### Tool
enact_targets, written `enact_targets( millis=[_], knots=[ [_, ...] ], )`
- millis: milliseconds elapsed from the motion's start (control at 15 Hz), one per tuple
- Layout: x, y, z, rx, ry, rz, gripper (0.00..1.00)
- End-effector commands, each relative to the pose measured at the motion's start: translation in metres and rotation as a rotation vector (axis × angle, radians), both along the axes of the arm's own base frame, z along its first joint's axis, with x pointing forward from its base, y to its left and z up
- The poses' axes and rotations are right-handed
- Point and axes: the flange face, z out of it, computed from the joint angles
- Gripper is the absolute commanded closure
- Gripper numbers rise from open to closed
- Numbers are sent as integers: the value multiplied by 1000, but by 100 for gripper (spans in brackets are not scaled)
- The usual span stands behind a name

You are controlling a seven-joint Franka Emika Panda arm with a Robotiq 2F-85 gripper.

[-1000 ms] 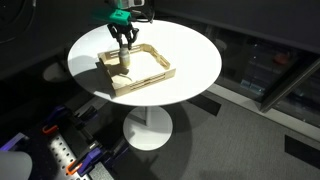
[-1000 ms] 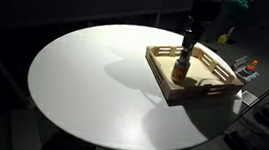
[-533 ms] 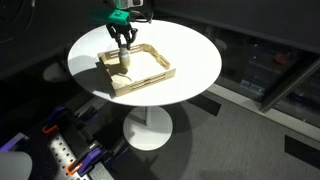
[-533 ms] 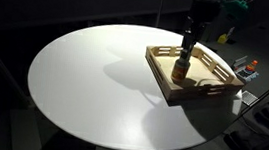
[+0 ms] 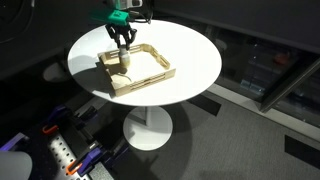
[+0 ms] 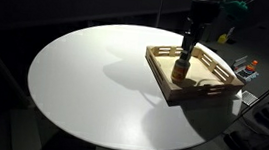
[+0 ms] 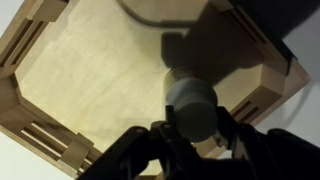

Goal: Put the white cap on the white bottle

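In the wrist view my gripper [image 7: 196, 128] is shut on the whitish-grey round top of the white bottle [image 7: 190, 100], which stands on the floor of the light wooden tray [image 7: 60, 60]. A blurred grey round shape between my gripper fingers looks like the white bottle [image 7: 160, 8]. In both exterior views the gripper [image 5: 122, 44] [image 6: 187, 52] points straight down inside the tray [image 5: 160, 78] [image 6: 208, 93], gripping the top of a small upright object that looks like the bottle [image 5: 122, 62] [image 6: 180, 71]. Any separate cap would be too small to make out there.
The tray sits on a round white pedestal table [image 5: 190, 55] [image 6: 84, 80]; the table edge is close beside the tray. Dark floor and clutter surround the table. The tray's raised slotted walls [image 7: 35, 135] enclose the gripper.
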Motion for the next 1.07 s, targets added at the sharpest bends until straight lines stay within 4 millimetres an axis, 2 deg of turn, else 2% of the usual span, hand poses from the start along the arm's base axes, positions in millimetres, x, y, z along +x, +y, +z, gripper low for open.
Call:
enact_targets(
  millis=[0, 1000],
  knots=[
    [5, 4, 2, 9, 14, 12, 81],
    [2, 4, 8, 9, 10, 17, 81]
  ],
)
